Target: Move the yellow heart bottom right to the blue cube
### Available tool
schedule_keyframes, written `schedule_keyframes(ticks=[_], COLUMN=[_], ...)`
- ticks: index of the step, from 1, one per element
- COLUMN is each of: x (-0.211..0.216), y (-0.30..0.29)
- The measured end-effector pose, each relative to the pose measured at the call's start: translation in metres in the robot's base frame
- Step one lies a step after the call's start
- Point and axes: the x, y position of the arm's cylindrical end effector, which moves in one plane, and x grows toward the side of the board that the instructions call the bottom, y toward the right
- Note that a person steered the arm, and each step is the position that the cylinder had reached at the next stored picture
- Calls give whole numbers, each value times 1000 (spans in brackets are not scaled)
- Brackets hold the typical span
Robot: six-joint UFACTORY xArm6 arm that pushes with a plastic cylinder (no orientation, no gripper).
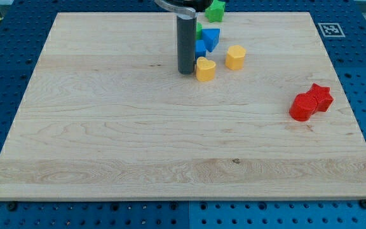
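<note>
Landmark: we place everything from the yellow heart [205,69], near the top centre of the wooden board [107,146].
Heart's pointing: its lobes face the view's top; we cannot make out a long axis.
Our tip [185,72]: just beside the heart, on its left.
Claw: we have none, only the dark rod.
Blue cube [199,47]: just above the heart, partly hidden by the rod.
Blue triangular block [211,39]: above the heart, beside the cube.
Yellow hexagonal block [235,57]: near, to the upper right.
Green block [216,10]: farther above, at the board's top edge.
Red blocks [310,102]: two, touching, well apart to the lower right.
</note>
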Motion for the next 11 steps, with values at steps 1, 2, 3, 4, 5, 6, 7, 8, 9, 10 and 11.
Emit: schedule_keyframes(ticks=[1, 2, 3, 4, 5, 6, 7, 8, 9, 10, 11], x=[21, 33, 38, 41, 44, 39, 34, 30, 31, 43, 43], y=[6, 39, 59, 59, 80, 77, 50, 32, 32, 41, 47])
